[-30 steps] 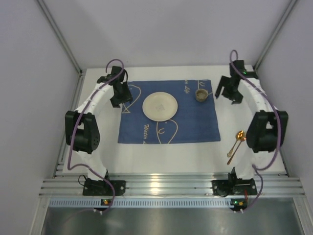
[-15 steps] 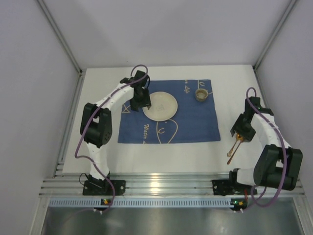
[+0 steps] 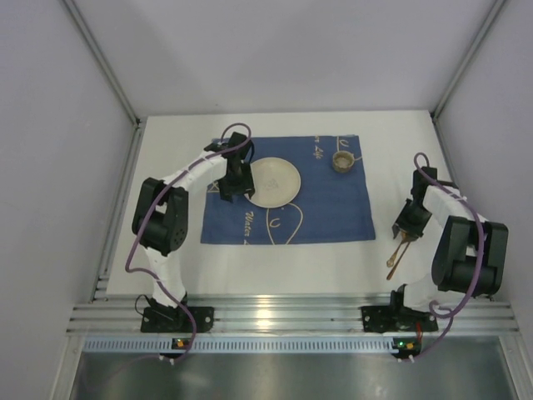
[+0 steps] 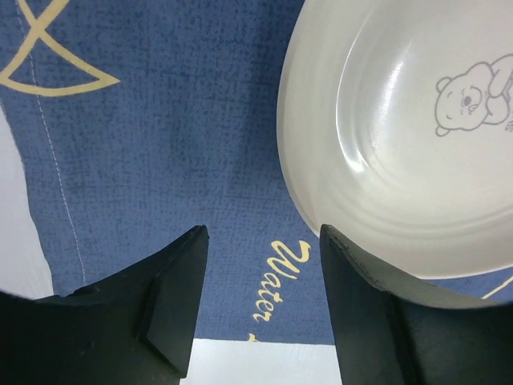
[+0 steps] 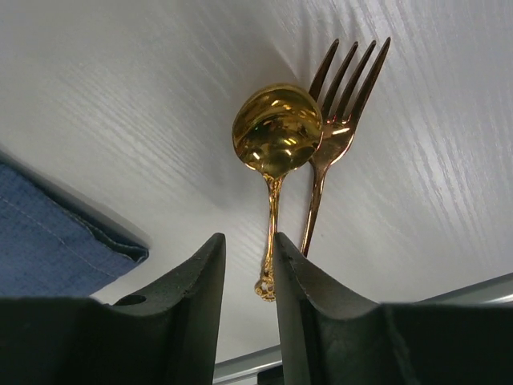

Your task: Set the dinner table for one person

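The left end effector (image 4: 263, 233) is held spread beside the round white plate (image 4: 401, 184); the right end effector (image 5: 248, 237) is narrowly spread over the gold metal spoon (image 5: 276, 128)

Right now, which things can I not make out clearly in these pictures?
Right wrist view: gold metal spoon and gold metal fork, handle ends partly hidden behind the right claw; grip unclear.
Left wrist view: white round plate cut off by frame edge.
Top view: small brown cup, contents too small.
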Motion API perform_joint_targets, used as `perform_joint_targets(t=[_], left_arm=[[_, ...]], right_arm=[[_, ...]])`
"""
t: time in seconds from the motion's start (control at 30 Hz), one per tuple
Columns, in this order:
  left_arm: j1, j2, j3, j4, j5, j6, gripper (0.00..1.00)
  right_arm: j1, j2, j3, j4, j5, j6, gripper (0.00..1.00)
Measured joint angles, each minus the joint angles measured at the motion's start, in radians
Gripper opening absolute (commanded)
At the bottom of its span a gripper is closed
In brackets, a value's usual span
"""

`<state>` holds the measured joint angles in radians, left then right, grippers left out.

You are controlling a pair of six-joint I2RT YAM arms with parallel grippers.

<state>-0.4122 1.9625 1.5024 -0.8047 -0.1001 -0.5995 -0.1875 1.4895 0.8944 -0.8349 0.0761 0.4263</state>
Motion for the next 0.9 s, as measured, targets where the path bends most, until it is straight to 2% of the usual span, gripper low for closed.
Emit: perform_joint_targets(t=[0.3, 0.5, 0.63, 0.73, 0.9], left_arm=[[0.000, -0.028, -0.004, 0.008, -0.015, -0.003, 0.63], [0.000, -0.028, 0.000, 0.007, -0.021, -0.003, 0.63], [0.000, -0.027, 0.014, 0.007, -0.021, -0.003, 0.63], [0.000, -0.025, 0.032, 0.005, -0.021, -0.003, 0.63], [0.000, -0.023, 0.064, -0.002, -0.021, -0.003, 0.63]], right_arm=[[-0.074, 0.049, -0.011, 0.039, 0.000, -0.008, 0.32], [-0.080, 0.087, -0.017, 0.058, -0.010, -0.014, 0.24], [-0.081, 0.096, -0.010, 0.055, -0.012, -0.025, 0.08], [-0.083, 0.098, -0.008, 0.051, -0.007, -0.032, 0.00], [-0.083, 0.111, 0.012, 0.031, -0.006, -0.041, 0.00]])
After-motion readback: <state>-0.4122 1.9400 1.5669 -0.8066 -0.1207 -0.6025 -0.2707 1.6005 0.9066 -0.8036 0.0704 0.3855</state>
